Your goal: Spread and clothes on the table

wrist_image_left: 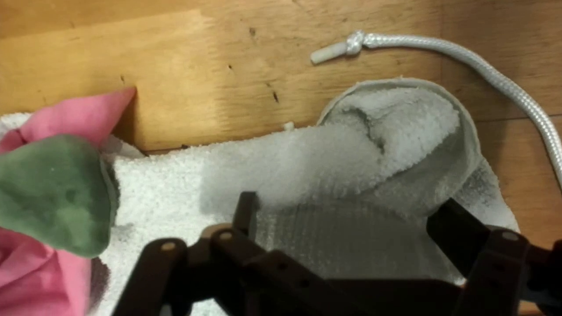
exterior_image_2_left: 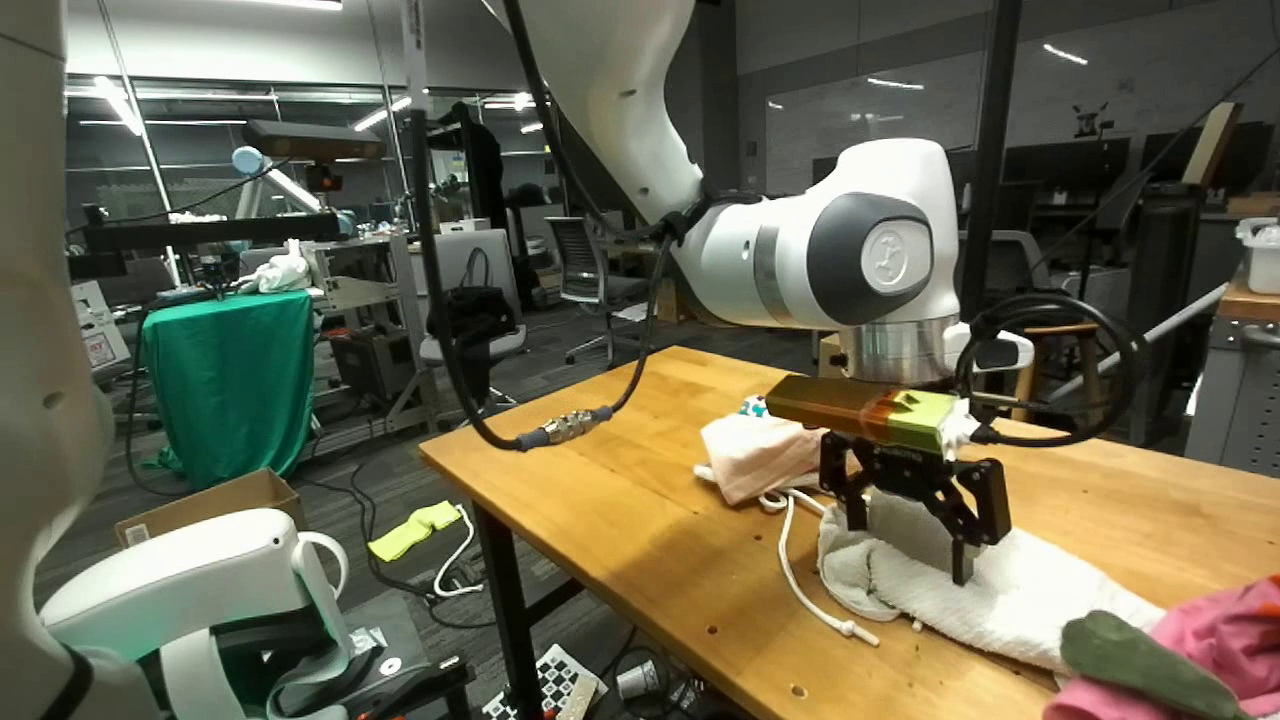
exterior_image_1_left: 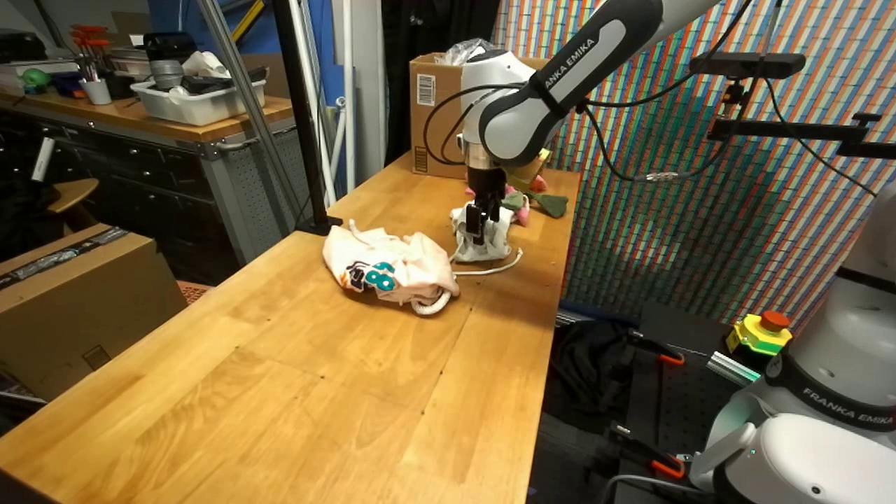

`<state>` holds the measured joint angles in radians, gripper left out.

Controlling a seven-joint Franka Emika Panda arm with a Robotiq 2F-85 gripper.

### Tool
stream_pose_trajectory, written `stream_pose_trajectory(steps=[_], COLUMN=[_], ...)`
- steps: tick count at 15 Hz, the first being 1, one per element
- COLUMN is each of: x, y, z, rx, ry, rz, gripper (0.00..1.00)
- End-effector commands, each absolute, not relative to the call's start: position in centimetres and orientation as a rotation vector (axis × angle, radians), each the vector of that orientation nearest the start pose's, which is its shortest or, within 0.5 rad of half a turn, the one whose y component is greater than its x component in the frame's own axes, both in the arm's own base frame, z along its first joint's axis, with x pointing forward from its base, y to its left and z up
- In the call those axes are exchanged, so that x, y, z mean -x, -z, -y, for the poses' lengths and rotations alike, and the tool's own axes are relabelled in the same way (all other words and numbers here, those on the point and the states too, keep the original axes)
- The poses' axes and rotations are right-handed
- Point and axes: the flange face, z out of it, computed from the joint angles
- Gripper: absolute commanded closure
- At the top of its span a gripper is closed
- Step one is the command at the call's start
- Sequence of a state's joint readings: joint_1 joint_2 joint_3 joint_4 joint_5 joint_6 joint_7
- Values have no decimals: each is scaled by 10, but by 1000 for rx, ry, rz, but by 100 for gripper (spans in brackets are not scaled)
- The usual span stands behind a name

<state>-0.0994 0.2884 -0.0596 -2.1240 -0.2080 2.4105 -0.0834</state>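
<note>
A white fuzzy cloth with a greyish side lies bunched on the wooden table; this white cloth shows in both exterior views and the wrist view. My gripper points down over it, in both exterior views and the wrist view. Its fingers are wide apart, with a raised grey fold between them. A peach garment with printed letters lies crumpled beside it, its white cord trailing out. A pink cloth and a green piece lie at the white cloth's other end.
A cardboard box stands at the table's far end in an exterior view. A black pole rises at the table's long edge near the peach garment. The robot base and a red stop button are beyond the opposite edge.
</note>
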Motion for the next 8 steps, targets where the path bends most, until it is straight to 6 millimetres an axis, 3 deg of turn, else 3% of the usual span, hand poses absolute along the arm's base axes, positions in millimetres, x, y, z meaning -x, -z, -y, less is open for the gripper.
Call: stream_pose_trajectory(steps=[1,2,3,4,8], x=[-580,-581,-582,-583,-585], y=[-268,-265,-263,-262,-262], z=[100,102,103,105,110], rx=[3272,3271,3270,3270,3259], ry=[5,-1,-7,-9,-21], rz=[232,255,269,283,316], gripper=[0,0,24,25,58])
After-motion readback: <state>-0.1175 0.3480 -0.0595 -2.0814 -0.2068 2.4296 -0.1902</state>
